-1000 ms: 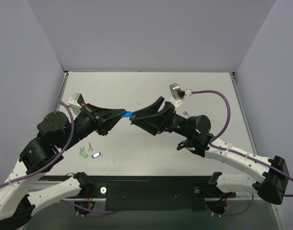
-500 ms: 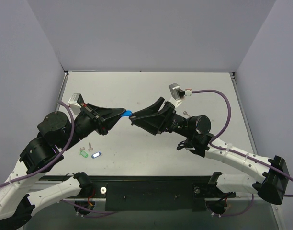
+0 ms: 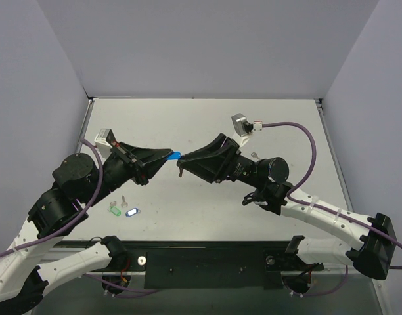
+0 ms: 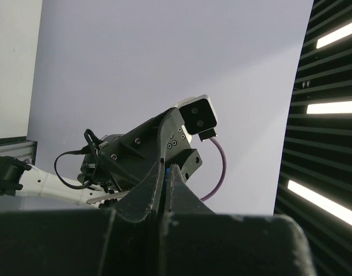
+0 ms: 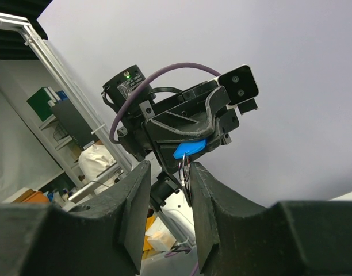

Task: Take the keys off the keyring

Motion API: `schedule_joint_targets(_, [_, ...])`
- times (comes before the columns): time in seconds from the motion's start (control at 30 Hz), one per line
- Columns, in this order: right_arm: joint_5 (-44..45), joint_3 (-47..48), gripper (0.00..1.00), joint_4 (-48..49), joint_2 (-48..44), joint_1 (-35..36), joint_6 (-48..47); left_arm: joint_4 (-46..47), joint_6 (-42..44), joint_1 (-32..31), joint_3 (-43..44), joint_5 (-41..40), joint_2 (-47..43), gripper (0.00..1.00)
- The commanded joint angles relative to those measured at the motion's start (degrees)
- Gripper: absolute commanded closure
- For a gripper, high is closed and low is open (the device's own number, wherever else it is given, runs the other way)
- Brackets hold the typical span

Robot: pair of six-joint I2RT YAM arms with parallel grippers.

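In the top view, mid-frame, the left pincer (image 3: 167, 156) is clamped tight on the blue key (image 3: 175, 155). The right wrist view also shows the keyring (image 5: 183, 170) dangling beneath that key. It hangs between the fingers of the right pincer (image 5: 168, 168), which stands partly open around it.

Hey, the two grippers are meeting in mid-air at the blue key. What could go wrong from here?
The keyring hangs thin and off-centre between the fingers of the right gripper, so they may close and miss it. The left gripper pinches the blue key by its cap. A pull could twist it loose and drop it onto the table.
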Motion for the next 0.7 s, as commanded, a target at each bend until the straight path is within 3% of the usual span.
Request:
schedule_joint_targets(0.0, [-0.73, 2.98, 0.71, 3.87, -0.12, 0.13, -0.43, 3.38, -0.39, -0.27, 0.03, -0.98, -0.37, 1.00])
schedule_joint_targets(0.67, [0.33, 2.27, 0.77, 2.02, -0.56, -0.05, -1.13, 2.94, 0.13, -0.27, 0.29, -1.68, -0.37, 1.00])
